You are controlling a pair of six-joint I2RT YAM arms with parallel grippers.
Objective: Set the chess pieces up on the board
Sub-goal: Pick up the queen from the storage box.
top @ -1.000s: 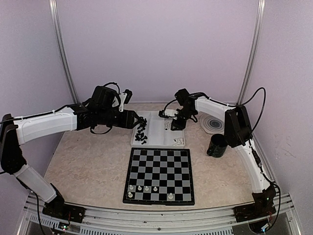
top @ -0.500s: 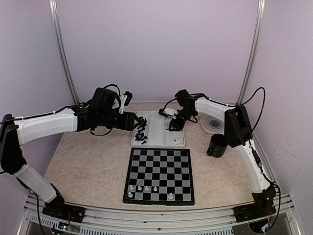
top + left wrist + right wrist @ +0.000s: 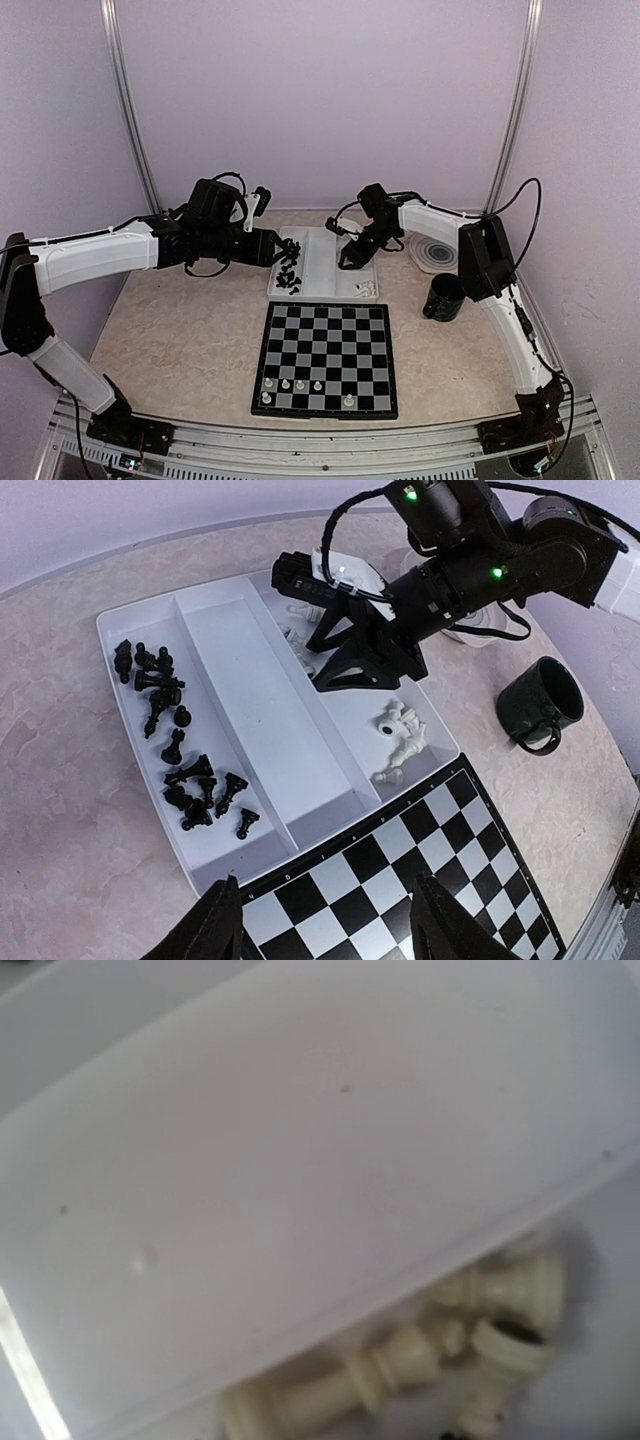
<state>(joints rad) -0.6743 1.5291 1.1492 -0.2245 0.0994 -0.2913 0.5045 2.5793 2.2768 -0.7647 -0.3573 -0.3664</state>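
The board [image 3: 325,345] lies at the table's middle, with a few white chess pieces [image 3: 292,386] standing on its near rows. Behind it, a white tray [image 3: 322,262] holds black chess pieces [image 3: 175,750] in its left compartment and white chess pieces [image 3: 400,742] in its right one. My left gripper [image 3: 330,920] hovers open and empty above the tray's near wall and the board's far edge [image 3: 400,870]. My right gripper [image 3: 365,683] reaches down into the right compartment with its fingers spread. Its own camera sees only the tray wall [image 3: 300,1160] and some lying white pieces [image 3: 400,1370], blurred.
A dark mug [image 3: 443,297] stands right of the tray. A round plate with rings [image 3: 437,253] lies behind the mug. The tray's middle compartment [image 3: 260,710] holds nothing. Purple walls close in the table on three sides.
My right gripper has shifted a little left in the tray's right compartment. The left arm has stayed still.
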